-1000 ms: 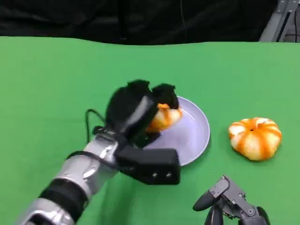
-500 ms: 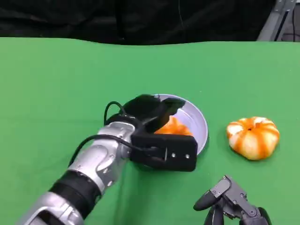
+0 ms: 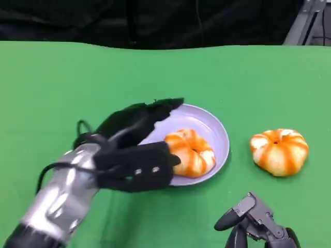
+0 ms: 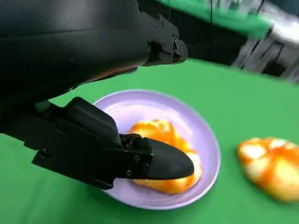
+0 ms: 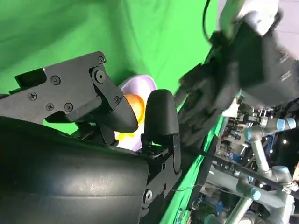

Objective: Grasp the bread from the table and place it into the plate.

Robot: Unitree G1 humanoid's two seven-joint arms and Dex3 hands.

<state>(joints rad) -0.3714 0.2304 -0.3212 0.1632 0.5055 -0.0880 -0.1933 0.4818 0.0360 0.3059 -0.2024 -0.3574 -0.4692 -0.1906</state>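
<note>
In the head view, an orange-and-white striped bread is seen lying in the lilac plate on the green table. The left hand is held over the plate's near-left rim, fingers stretched out and empty. A second striped bread lies on the cloth well right of the plate. The right hand is seen at the lower edge; its finger spread cannot be told. In the left wrist view, the bread is shown in the plate beyond the spread fingers. In the right wrist view, the right hand's fingers are slightly parted and empty, the plate beyond.
</note>
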